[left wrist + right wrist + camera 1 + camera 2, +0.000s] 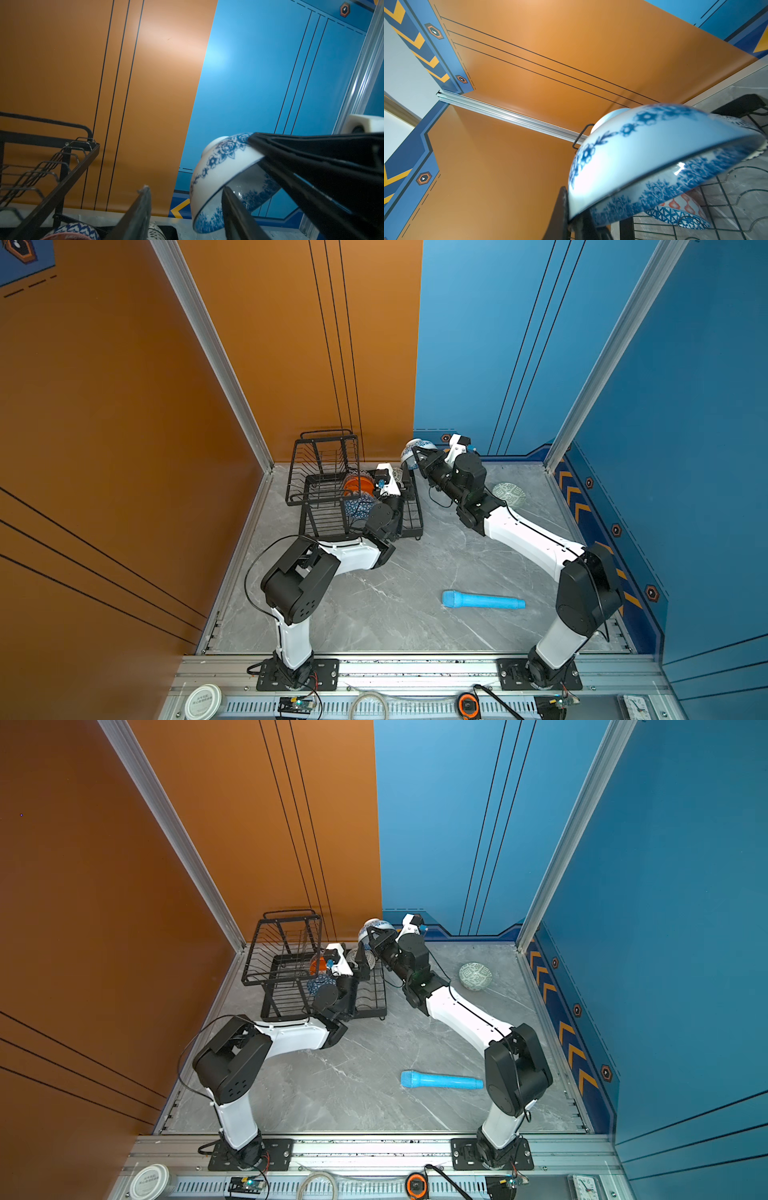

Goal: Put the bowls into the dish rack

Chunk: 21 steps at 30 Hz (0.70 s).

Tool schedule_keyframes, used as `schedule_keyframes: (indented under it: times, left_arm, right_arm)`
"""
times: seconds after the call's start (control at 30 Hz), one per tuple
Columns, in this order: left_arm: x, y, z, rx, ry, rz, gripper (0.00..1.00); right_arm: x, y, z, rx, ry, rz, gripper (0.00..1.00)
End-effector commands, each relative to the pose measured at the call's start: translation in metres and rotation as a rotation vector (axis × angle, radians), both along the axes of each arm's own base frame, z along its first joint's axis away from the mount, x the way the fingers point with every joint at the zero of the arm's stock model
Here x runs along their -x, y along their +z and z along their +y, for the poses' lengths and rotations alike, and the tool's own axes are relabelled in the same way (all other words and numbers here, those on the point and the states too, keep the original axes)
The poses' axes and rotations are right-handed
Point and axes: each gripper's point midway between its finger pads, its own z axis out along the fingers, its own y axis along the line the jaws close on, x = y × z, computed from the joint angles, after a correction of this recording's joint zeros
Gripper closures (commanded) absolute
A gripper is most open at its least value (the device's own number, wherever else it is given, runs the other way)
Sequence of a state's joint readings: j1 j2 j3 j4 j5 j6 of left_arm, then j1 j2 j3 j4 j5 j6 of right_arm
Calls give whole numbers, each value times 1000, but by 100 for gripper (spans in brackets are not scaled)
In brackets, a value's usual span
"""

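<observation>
Grey tabletop (395, 605): left fingers (143, 207) apart, empty; right fingers (311, 158) tight on floral bowl (654, 145)

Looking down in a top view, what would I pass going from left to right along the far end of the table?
In a top view: dish rack → blue-flowered bowl, held up off the table → pale green bowl, sitting on the table.

Your dish rack (324, 516) stands far left on the desk (395, 597). One bowl (509, 493) sits far right; the cylinder (482, 600) lies before it.
</observation>
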State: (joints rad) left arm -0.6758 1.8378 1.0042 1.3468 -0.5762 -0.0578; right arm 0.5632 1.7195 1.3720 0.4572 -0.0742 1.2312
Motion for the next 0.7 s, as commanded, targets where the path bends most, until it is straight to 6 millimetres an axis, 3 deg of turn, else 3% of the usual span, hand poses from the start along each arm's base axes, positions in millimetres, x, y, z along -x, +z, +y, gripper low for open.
schedule_keyframes:
  times: [0.0,0.3,0.47,0.57,0.67]
  left_arm:
    - [10,24,24,57,36,-62,37]
    - [19,12,30,33,30,-26,22]
    - [26,18,27,20,7,5,15]
    - [29,20,24,-2,-13,38,2]
    - [30,21,17,-40,-31,75,2]
  right_arm:
    - [-4,42,-5,-77,-28,-111,100]
    - [-11,42,-4,-87,-31,-134,100]
    - [-16,34,-8,-99,-37,-127,100]
    - [-18,30,-10,-112,-37,-126,100]
    - [-19,26,-10,-114,-38,-122,100]
